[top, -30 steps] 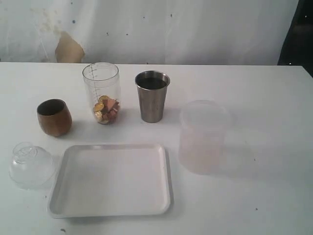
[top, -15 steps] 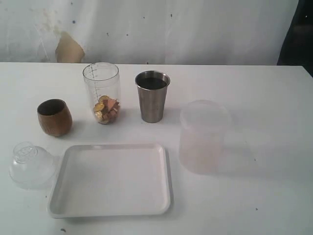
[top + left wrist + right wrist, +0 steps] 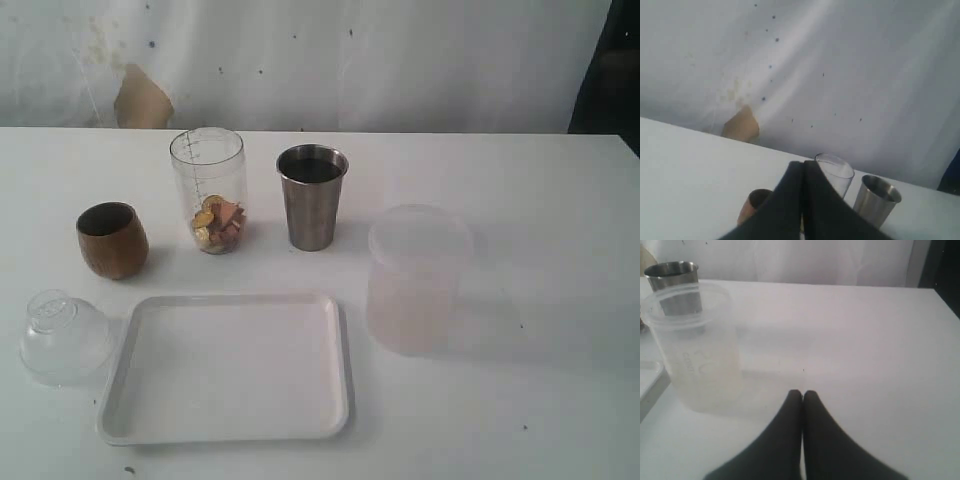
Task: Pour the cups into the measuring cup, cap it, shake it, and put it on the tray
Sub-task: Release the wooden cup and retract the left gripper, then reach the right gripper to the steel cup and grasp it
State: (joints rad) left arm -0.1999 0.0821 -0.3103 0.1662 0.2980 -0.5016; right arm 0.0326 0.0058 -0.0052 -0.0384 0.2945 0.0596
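Left hand (image 3: 802, 164) and right hand (image 3: 802, 393) both clenched, empty. Measuring cup (image 3: 207, 190) stands behind the tray (image 3: 230, 365), between wooden cup (image 3: 112, 240) and steel tumbler (image 3: 313, 198). It's crowded there, so a careless reach may topple one, spilling.

Text check: nothing fully legible.
Frosted plastic cup (image 3: 695, 350), close in front of the right gripper (image 3: 802, 394), has faint lettering (image 3: 690, 362) on its wall: large characters, maybe "PC", with a smaller line beneath too blurred to read. Measuring cup (image 3: 215, 180), just beyond the left gripper (image 3: 803, 162), shows printed graduation ticks (image 3: 191, 160); digits not resolvable.
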